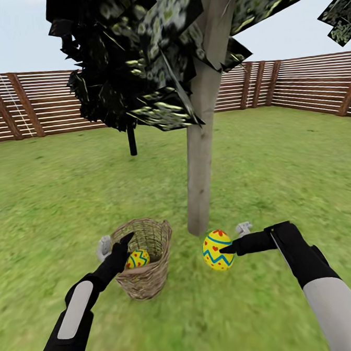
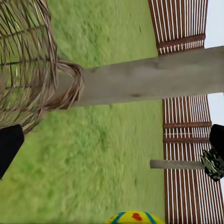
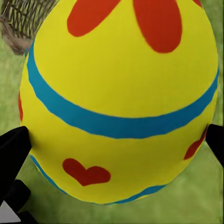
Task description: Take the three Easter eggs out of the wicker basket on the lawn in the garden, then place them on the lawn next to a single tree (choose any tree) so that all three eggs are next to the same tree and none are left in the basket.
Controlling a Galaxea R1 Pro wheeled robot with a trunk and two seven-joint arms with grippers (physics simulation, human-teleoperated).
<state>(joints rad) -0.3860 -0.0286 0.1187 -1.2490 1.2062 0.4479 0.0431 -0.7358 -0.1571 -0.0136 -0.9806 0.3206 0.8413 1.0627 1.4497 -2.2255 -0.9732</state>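
Egg in the right claw, basket sitting by the tree

Right gripper (image 1: 227,249) is clamping one Easter egg (image 1: 218,250) just over the lawn (image 1: 280,178) near the pale tree (image 1: 202,184); left gripper (image 1: 125,243) is above the wicker basket (image 1: 151,279) with another egg (image 1: 137,259) inside, its jaws open; slatted fence (image 1: 295,86) is ringing it behind.

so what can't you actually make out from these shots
- Whether a third egg is in the wicker basket: head view, its wall and the left gripper cover the bottom; only one egg inside shows.
- Whether the held egg touches the lawn: right wrist view, the egg hides the ground under the right gripper.
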